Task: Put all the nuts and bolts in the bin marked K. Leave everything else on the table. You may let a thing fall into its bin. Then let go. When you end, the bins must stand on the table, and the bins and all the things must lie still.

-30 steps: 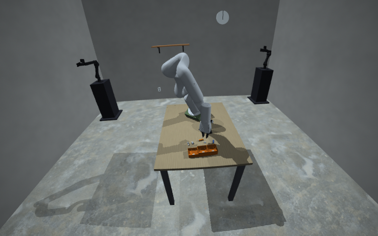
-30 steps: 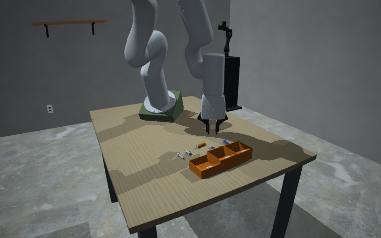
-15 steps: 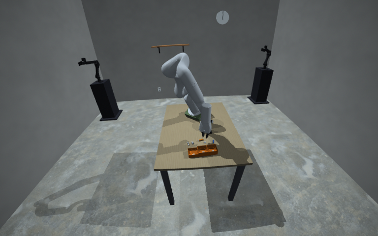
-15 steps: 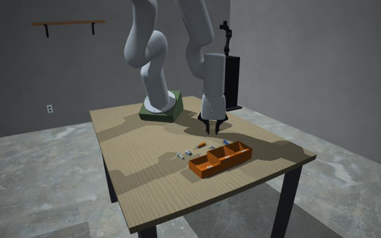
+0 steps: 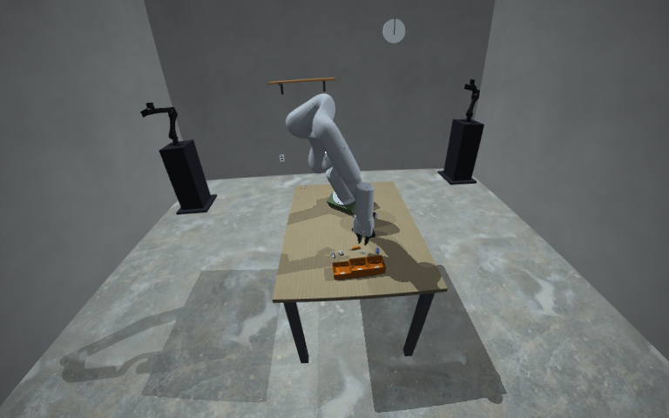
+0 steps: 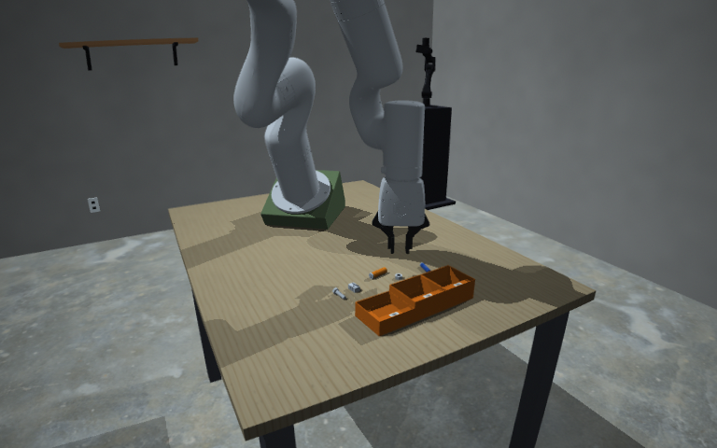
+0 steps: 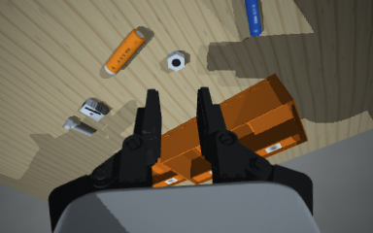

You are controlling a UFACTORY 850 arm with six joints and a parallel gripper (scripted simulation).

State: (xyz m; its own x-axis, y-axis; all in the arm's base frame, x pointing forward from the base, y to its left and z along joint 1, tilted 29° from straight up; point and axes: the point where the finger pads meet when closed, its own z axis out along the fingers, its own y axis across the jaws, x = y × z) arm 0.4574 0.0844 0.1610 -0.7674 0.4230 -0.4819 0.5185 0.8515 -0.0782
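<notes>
My gripper (image 6: 400,248) hangs above the table behind the row of small parts, fingers partly open with nothing between them; it also shows in the wrist view (image 7: 177,104). A silver hex nut (image 7: 176,61) lies just ahead of the fingertips, and shows in the exterior view (image 6: 399,276). A silver bolt (image 7: 79,126) and a short silver threaded piece (image 7: 94,109) lie together to the left. The orange three-compartment bin (image 6: 415,298) stands in front of the parts. Its labels are too small to read.
An orange battery-like cylinder (image 7: 124,51) lies beside the nut. A blue cylinder (image 7: 253,17) lies near the bin's right end. The arm's green base (image 6: 303,205) stands at the back of the table. The table's front edge is a little in front of the bin.
</notes>
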